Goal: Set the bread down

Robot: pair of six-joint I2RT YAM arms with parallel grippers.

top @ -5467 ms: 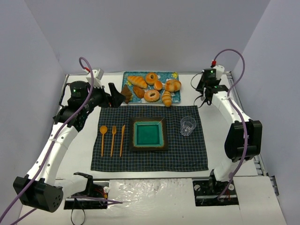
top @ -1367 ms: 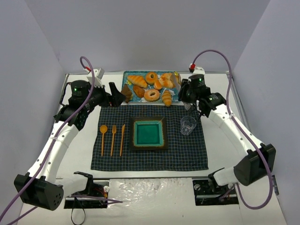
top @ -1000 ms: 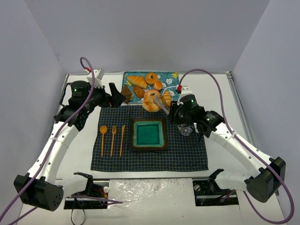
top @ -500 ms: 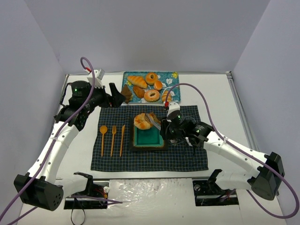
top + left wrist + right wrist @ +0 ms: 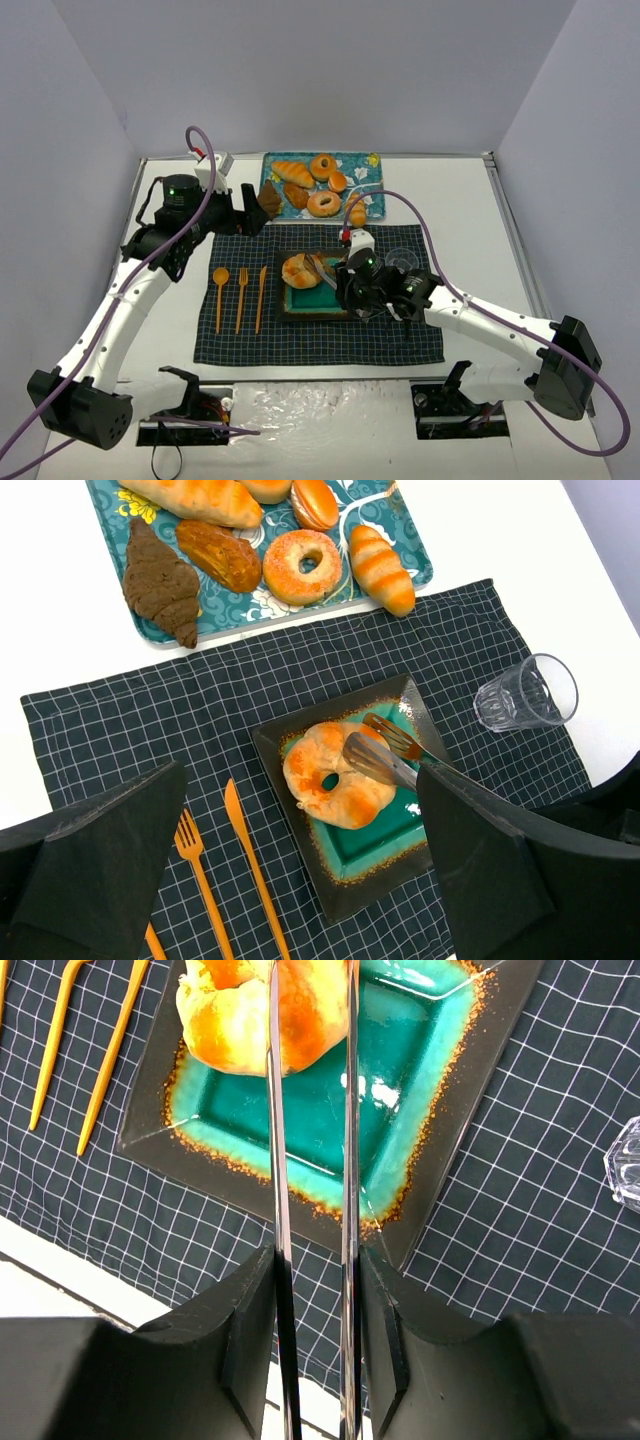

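Observation:
The bread (image 5: 299, 270) is a plump golden bun with orange and cream patches. It lies at the far left corner of the teal square plate (image 5: 318, 312). It also shows in the left wrist view (image 5: 330, 780) and the right wrist view (image 5: 240, 1015). My right gripper (image 5: 352, 286) is shut on metal tongs (image 5: 279, 1160), and the tong blades still straddle the bread. My left gripper (image 5: 252, 208) is open and empty, high above the placemat near the tray, its dark fingers (image 5: 100, 860) framing the plate (image 5: 345, 885).
A patterned tray (image 5: 373, 207) at the back holds ring pastries, ridged rolls and dark croissants. A clear glass (image 5: 402, 260) stands right of the plate. An orange spoon, fork and knife (image 5: 240, 298) lie left of it on the dark checked placemat (image 5: 300, 345).
My right gripper carried the bread in the tongs from the tray down and left onto the plate's far left corner. My left gripper shifted slightly to the right.

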